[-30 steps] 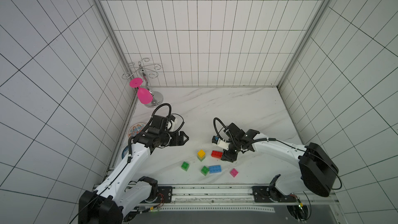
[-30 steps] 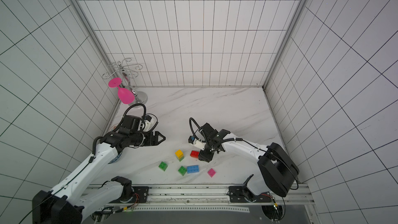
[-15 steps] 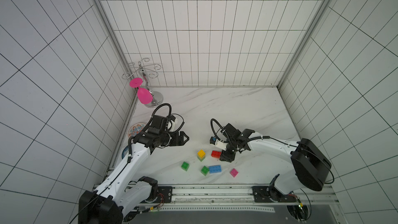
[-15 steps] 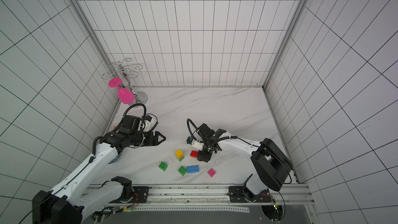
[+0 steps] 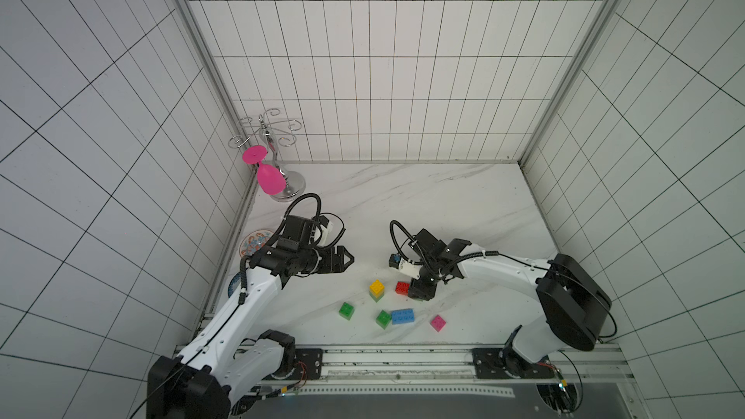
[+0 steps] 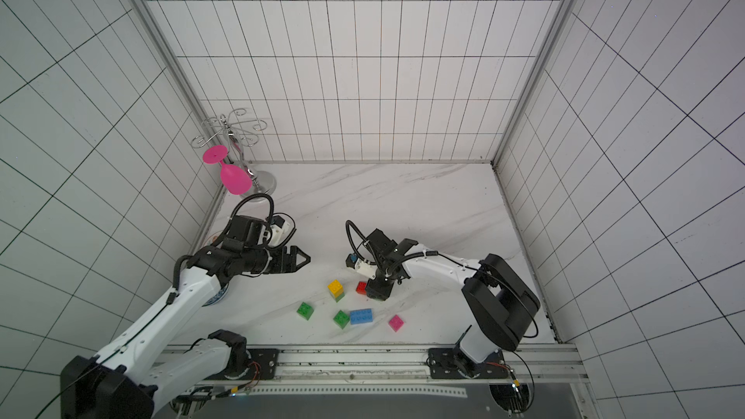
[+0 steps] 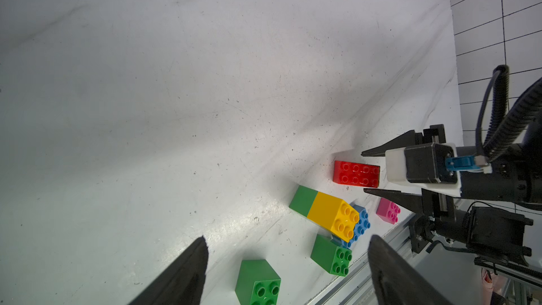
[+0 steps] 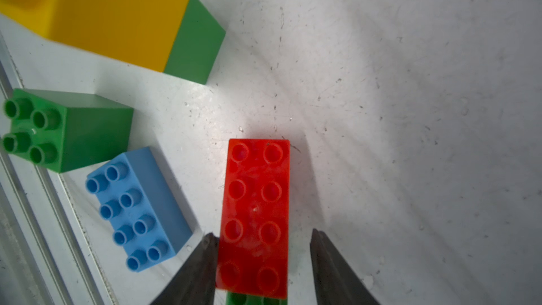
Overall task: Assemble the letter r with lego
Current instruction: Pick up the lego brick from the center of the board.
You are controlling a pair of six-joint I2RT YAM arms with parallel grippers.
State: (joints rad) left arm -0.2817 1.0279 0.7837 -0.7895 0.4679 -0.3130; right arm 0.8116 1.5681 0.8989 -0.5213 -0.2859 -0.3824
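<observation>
Straddling red brick [image 8: 256,189] near end, beside yellow brick [image 8: 111,16] | right gripper [image 8: 262,232]: jaws part-open, unclamped | long axis: straight ahead of jaws | possibly atop green brick [image 8: 255,300] | left gripper [image 7: 287,238]: wide, empty, farther

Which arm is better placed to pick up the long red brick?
Right: the right end effector straddles the long glossy red studded plastic brick, a jaw on each side. The left end effector hangs open, well away.
</observation>
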